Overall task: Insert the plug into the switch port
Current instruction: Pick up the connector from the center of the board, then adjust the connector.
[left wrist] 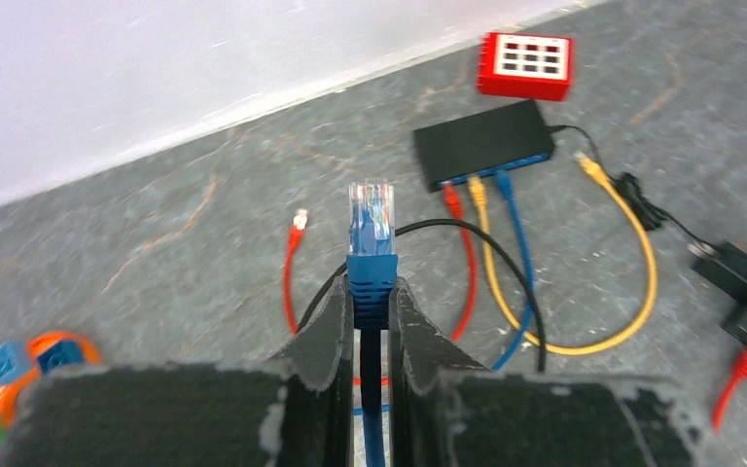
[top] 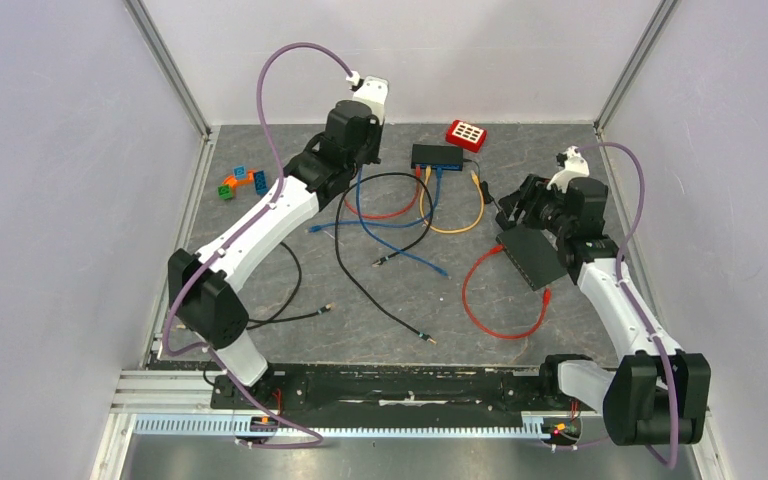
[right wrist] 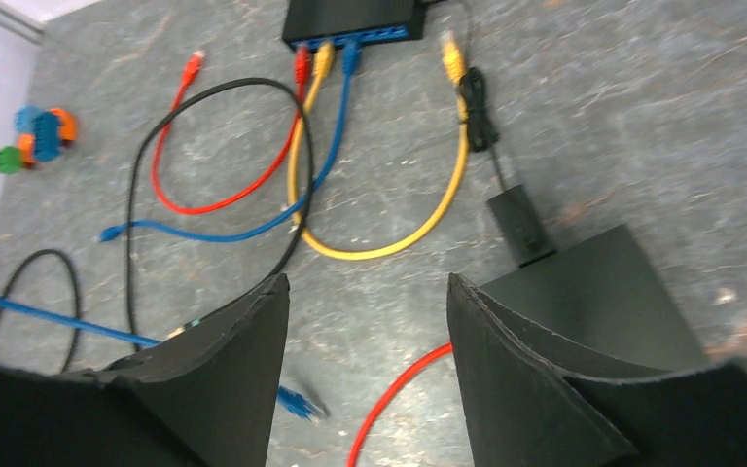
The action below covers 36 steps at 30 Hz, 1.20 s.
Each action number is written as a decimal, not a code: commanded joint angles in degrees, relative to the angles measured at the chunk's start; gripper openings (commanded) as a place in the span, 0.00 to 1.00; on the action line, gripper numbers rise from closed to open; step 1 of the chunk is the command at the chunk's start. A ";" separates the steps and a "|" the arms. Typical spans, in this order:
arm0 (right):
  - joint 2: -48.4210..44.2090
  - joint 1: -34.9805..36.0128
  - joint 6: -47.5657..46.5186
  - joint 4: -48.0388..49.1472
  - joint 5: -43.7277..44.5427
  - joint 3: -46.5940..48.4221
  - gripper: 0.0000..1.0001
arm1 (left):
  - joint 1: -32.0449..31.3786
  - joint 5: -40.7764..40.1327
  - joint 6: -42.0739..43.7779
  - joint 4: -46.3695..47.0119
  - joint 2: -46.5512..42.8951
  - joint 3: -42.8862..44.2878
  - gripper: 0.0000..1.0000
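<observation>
cables [top: 400,215] crowd switch [top: 436,156] frnt, red box [top: 466,133] behind – rm above

Light was even and diffuse, probably from overhead. Top view: sharp, with only a faint soft shadow under the red cable [top: 508,337] on the matte table [top: 370,350]. Left wrist: plug [left wrist: 371,222] slightly soft, red box [left wrist: 526,65] blurred, frame edges smeared. Right wrist: right gripper [right wrist: 365,284] dark and out of focus; 1 blue connector [right wrist: 298,402] smeared.
</observation>
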 commanded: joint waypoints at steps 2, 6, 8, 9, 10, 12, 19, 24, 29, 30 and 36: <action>2.60 -1.97 -8.31 -3.57 9.56 5.04 0.64 | 1.63 -0.07 -6.02 -2.44 -3.50 -1.74 0.02; 9.15 -2.51 -8.26 -2.22 8.66 7.07 0.66 | 3.50 6.88 -10.33 -12.43 0.85 2.75 0.02; 13.49 -2.59 -10.16 -5.73 8.25 11.09 0.67 | 6.21 9.96 -13.24 -14.47 2.07 3.71 0.02; 15.10 -2.67 -11.26 -7.26 8.76 12.08 0.67 | 7.54 10.84 -13.79 -14.87 2.20 3.73 0.02; 16.07 -2.90 -12.19 -8.47 9.87 12.67 0.67 | 8.40 11.07 -13.49 -15.13 2.23 3.66 0.03; 16.92 -3.79 -14.15 -9.63 11.79 12.48 0.68 | 8.88 12.39 -9.94 -15.69 2.47 3.73 0.04; 22.13 -11.76 -16.66 -12.61 7.81 12.64 0.69 | 8.63 32.87 -2.51 -16.29 7.11 1.70 0.05; 28.01 -16.97 -18.46 -14.32 2.66 11.44 0.68 | 8.63 44.26 3.49 -16.44 13.03 3.65 0.08; 28.36 -17.04 -16.76 -9.68 -1.09 5.30 0.66 | 6.65 47.49 10.39 -16.49 18.12 7.61 0.10; 28.08 -17.03 -16.20 -8.15 -2.07 3.83 0.65 | 6.09 47.69 11.14 -16.47 18.67 7.94 0.10; 27.52 -17.19 -10.64 -3.77 -4.80 -1.83 0.58 | 2.26 44.81 12.83 -16.35 20.33 7.02 0.08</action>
